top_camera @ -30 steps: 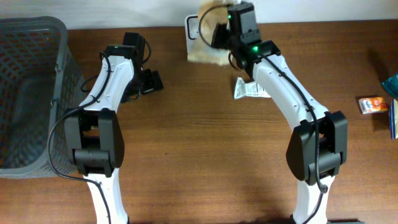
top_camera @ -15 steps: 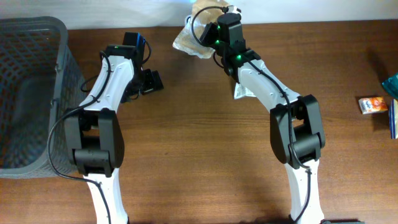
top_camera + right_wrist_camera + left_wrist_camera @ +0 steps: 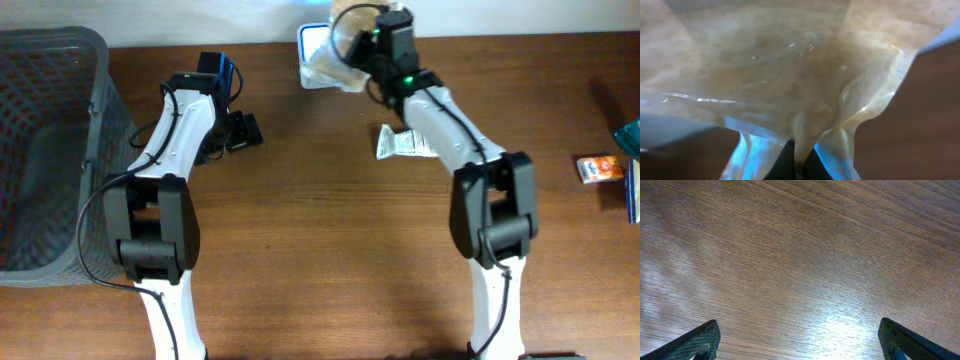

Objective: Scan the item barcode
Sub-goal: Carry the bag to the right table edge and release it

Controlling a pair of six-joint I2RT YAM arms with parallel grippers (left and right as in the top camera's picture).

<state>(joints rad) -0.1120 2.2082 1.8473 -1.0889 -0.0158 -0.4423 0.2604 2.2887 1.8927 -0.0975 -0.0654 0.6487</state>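
The clear crinkled plastic bag of beige contents point(image 3: 790, 90) fills my right wrist view, its edges cut off. The right gripper point(image 3: 799, 161) is pinched tight on its seam at the far edge of the grained brown wooden table point(image 3: 300, 200). My left gripper point(image 3: 805, 342), only fingertips showing, gapes above the glossy wood.

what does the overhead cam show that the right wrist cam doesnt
Only the overhead: the grey basket at the left, the open left gripper, a white packet lying mid-table, and an orange box near the right edge.
Only the right wrist: the right gripper shut on the edge of the clear bag, close enough to see the wrinkles in its film.
Both: that bag with its pale contents, a bluish glow beneath it, and the brown table.
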